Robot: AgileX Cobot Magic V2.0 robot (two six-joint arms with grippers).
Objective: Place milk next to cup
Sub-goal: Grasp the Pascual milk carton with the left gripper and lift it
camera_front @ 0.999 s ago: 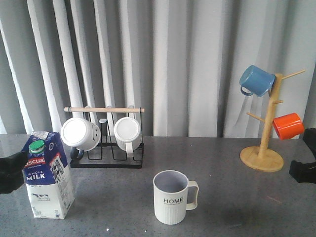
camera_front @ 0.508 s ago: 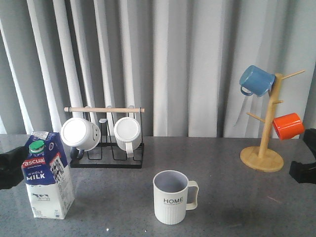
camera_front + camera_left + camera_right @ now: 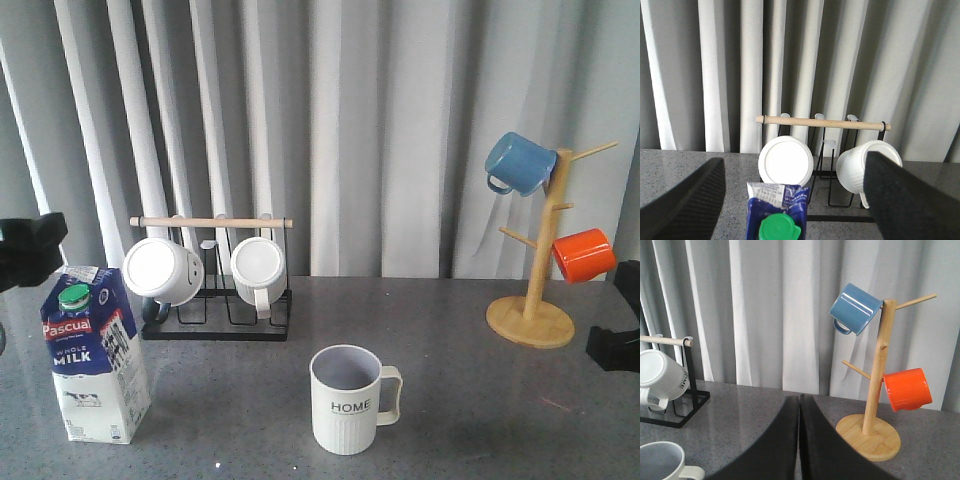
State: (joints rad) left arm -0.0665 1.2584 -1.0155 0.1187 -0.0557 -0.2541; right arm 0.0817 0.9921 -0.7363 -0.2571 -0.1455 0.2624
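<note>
cup [image 3: 347, 399]: front centre of table [image 3: 450, 330], upright. milk [image 3: 93, 353]: front left, upright, well apart from cup. left gripper [image 3: 790, 200]: spread wide above carton cap, holding nothing. right gripper [image 3: 799, 440]: fingers pressed together, empty.

You see the milk [image 3: 93, 352], blue over white with a green cap, standing upright on the bench below the spread left tool [image 3: 790, 200]. The ribbed "HOME" cup [image 3: 351, 399] stands upright well apart.
</note>
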